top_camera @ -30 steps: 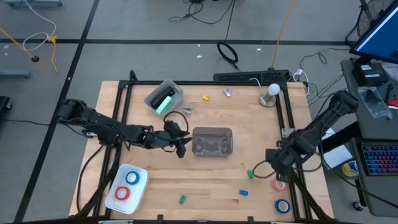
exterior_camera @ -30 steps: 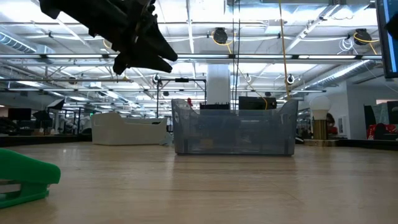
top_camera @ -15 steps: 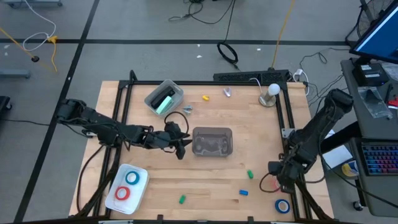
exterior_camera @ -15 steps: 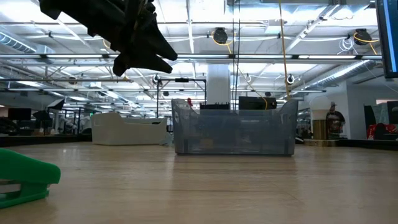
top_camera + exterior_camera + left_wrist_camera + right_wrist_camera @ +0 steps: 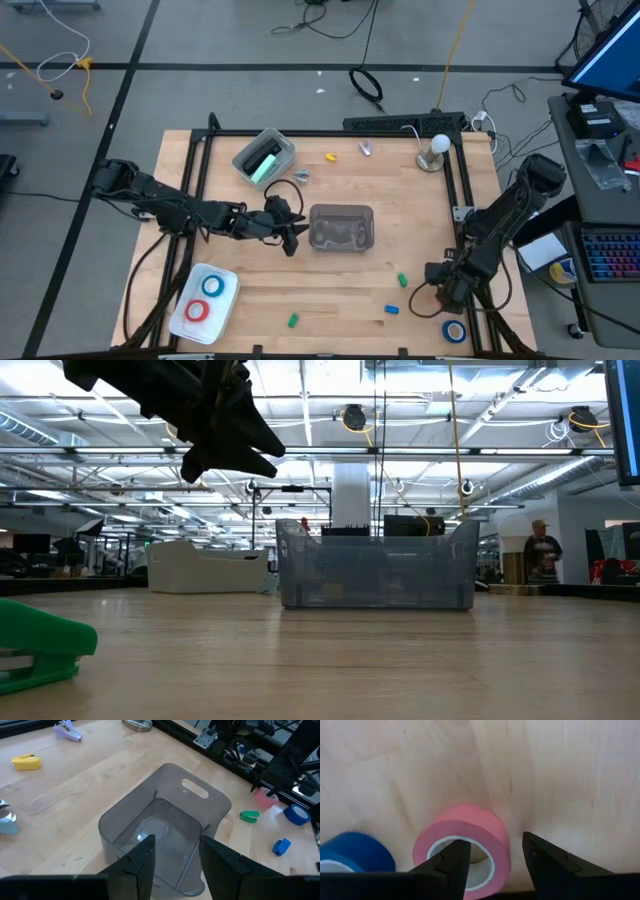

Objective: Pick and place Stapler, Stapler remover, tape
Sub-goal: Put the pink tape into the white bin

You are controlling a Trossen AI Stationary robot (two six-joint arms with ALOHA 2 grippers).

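Note:
The pinkish-red tape ring point(image 5: 465, 832) lies flat on the wood near the table's right near corner, with a blue tape ring point(image 5: 350, 851) point(image 5: 455, 330) beside it. My right gripper point(image 5: 495, 840) point(image 5: 443, 292) is open and low over the pinkish ring. One finger stands over the ring's core and the other outside its wall. My left gripper point(image 5: 175, 862) point(image 5: 290, 236) hangs open by the grey bin's point(image 5: 342, 228) left end. The mint-green stapler point(image 5: 262, 164) lies in a clear bin point(image 5: 283, 148). One blue ring point(image 5: 212, 286) and one red ring point(image 5: 196, 309) lie in a white tray point(image 5: 226, 294). Two silvery staple removers point(image 5: 366, 148) point(image 5: 300, 176) rest on the far part of the table. My right gripper comes from above with its fingers on either side of the pinkish-red ring's wall point(image 5: 497, 832). I cannot tell whether either finger touches the ring. The ring lies flat on the table.
A lamp with a round bulb point(image 5: 435, 150) stands at the far right. A yellow piece point(image 5: 330, 157), green pieces point(image 5: 402, 280) point(image 5: 293, 320) and a blue piece point(image 5: 391, 310) are scattered on the wood. Black frame rails point(image 5: 462, 190) run along both sides. A person point(image 5: 541, 550) stands in the room beyond.
My right gripper has moved toward the table's near edge and come down over the pinkish-red tape ring, which it now covers in the high view. A person has walked into view in the room behind the table.

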